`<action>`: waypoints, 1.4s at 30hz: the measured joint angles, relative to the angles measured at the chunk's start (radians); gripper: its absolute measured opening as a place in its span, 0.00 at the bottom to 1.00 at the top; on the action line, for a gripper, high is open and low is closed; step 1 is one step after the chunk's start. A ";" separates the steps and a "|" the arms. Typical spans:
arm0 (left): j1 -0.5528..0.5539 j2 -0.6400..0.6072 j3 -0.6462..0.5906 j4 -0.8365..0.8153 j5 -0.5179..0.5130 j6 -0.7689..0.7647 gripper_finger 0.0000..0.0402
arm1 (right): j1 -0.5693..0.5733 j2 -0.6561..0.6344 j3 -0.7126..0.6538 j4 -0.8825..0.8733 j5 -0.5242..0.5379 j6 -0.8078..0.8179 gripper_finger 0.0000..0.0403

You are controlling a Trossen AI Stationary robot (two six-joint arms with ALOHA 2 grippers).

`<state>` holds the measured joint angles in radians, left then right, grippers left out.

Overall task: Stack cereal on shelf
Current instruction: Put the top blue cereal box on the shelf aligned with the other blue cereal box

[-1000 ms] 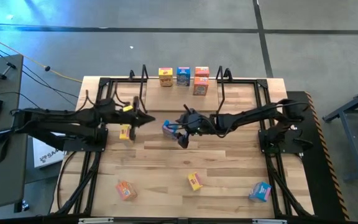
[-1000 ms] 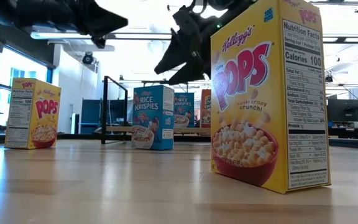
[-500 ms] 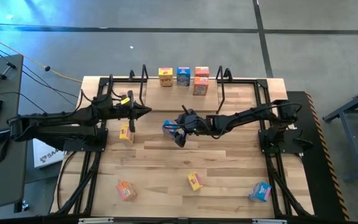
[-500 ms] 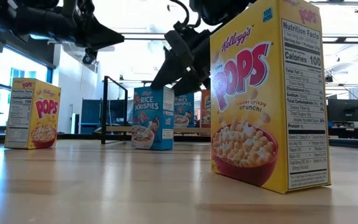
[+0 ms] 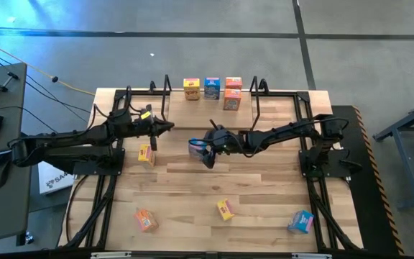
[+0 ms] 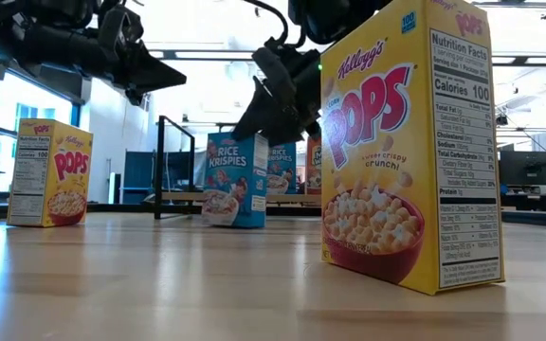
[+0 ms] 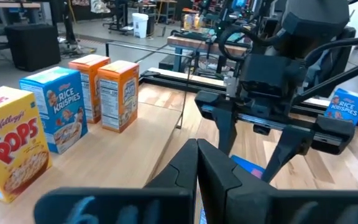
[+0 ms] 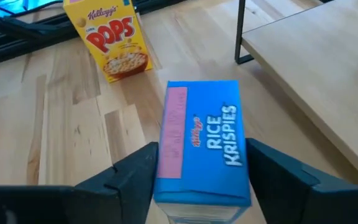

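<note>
1. My right fingers (image 8: 135, 177) straddle the blue Rice Krispies box (image 8: 202, 140), one on each side, closing in; I cannot tell whether they press its sides.
2. That box (image 5: 197, 148) stands on the tabletop (image 5: 264, 187) (image 5: 279, 108), just in front of the shelf.
3. My left fingers (image 5: 169, 127) are clenched on nothing, hovering near the shelf's left end.
4. Four boxes stand on the shelf: a yellow one (image 5: 191, 88), a blue one (image 5: 212, 87), and two orange ones (image 5: 233, 91).
5. A yellow Pops box (image 5: 146, 153) stands on the tabletop, in front of the shelf's left end.
</note>
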<state>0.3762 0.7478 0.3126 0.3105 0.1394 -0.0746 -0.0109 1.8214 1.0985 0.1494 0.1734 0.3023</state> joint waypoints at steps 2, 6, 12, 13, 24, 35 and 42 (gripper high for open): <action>0.005 0.000 0.000 0.003 0.000 0.004 0.00 | -0.003 0.000 0.000 -0.004 -0.011 0.004 0.54; 0.018 0.000 0.000 0.003 0.000 0.006 0.00 | -0.003 0.000 0.000 -0.003 -0.027 -0.008 0.50; 0.037 0.000 0.000 0.006 0.009 0.007 0.00 | -0.003 0.000 0.000 0.017 -0.030 -0.021 0.46; 0.041 0.000 0.000 0.009 0.008 0.007 0.00 | -0.005 0.000 0.000 0.028 -0.038 -0.022 0.46; 0.096 -0.001 0.000 0.010 0.086 0.017 0.00 | -0.067 0.000 0.282 -0.317 -0.104 -0.227 0.46; 0.142 -0.001 0.000 0.045 0.146 0.024 0.00 | -0.303 -0.002 0.518 -0.684 -0.145 -0.549 0.46; 0.142 -0.001 0.000 0.056 0.146 0.025 0.00 | -0.397 -0.002 0.461 -0.607 -0.226 -0.597 0.46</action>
<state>0.5179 0.7465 0.3130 0.3665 0.2852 -0.0499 -0.4082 1.8194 1.5598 -0.4578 -0.0525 -0.2950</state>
